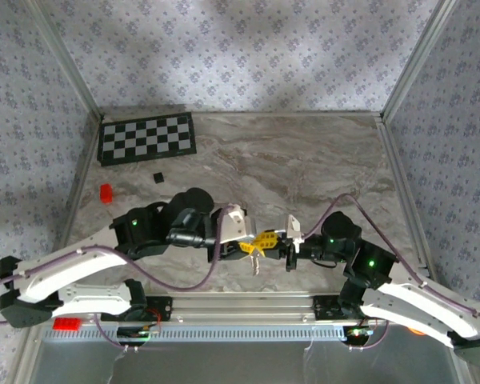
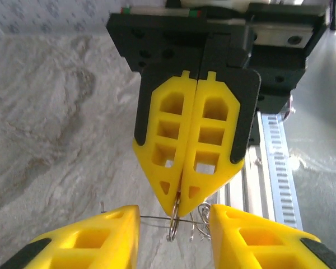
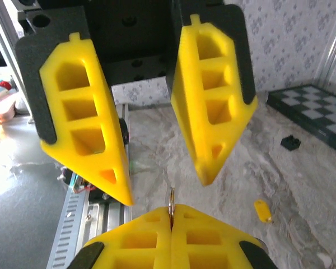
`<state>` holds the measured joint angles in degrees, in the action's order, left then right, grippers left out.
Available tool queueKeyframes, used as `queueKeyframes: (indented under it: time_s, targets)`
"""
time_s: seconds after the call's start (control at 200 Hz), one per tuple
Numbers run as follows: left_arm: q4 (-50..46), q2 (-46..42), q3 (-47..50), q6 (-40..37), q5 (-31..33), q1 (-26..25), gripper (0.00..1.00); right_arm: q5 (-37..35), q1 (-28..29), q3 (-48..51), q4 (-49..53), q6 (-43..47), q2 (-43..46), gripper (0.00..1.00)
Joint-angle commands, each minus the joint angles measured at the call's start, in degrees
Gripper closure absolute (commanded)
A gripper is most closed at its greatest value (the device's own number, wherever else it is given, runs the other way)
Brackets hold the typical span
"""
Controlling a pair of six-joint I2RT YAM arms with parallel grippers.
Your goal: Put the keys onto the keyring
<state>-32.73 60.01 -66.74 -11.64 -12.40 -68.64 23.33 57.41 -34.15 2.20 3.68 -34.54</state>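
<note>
Currently the right gripper (image 2: pixel 180 199) has its jaws pressed together on the keyring (image 2: pixel 172 227), pinching the thin ring edge-on well above the bench (image 3: pixel 302 224), near the bench's 6 o'clock edge in the top view. The left gripper (image 3: pixel 167 188) faces it with its jaws apart, either side of the ring and touching nothing. Some fine silver bits (image 2: pixel 200 221) hang at 3 o'clock of the ring; whether they are chain or a key is too small to tell. A yellow-headed key (image 3: pixel 262 210) lies loose on the bench at 4 o'clock of the ring in the right wrist view. I judge this the holding step, with no threading begun. Next, the left jaws likely need to close on the ring so that the right jaws can let go.
</note>
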Motion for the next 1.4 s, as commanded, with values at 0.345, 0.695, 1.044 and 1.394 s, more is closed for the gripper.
queueKeyframes:
  time_s: [0.345, 0.695, 1.044, 1.394]
  targets:
    - [26.8, -10.7, 13.0, 13.0, -3.3, 1.0, 0.64, 2.3, -0.1, 8.4, -30.8, -9.2, 3.6, 1.00]
    - [33.1, -9.4, 14.5, 15.3, -6.1, 1.5, 0.69, 2.6, -0.1, 10.6, -36.1, -10.0, 4.8, 1.00]
    - [36.7, -9.8, 16.2, 16.6, -6.8, 2.3, 0.69, 1.3, -0.1, 11.0, -36.1, -9.5, 5.6, 1.00]
    - [38.8, -12.3, 18.6, 17.6, -6.8, 3.4, 0.69, 2.2, -0.1, 12.1, -39.8, -9.9, 5.8, 1.00]
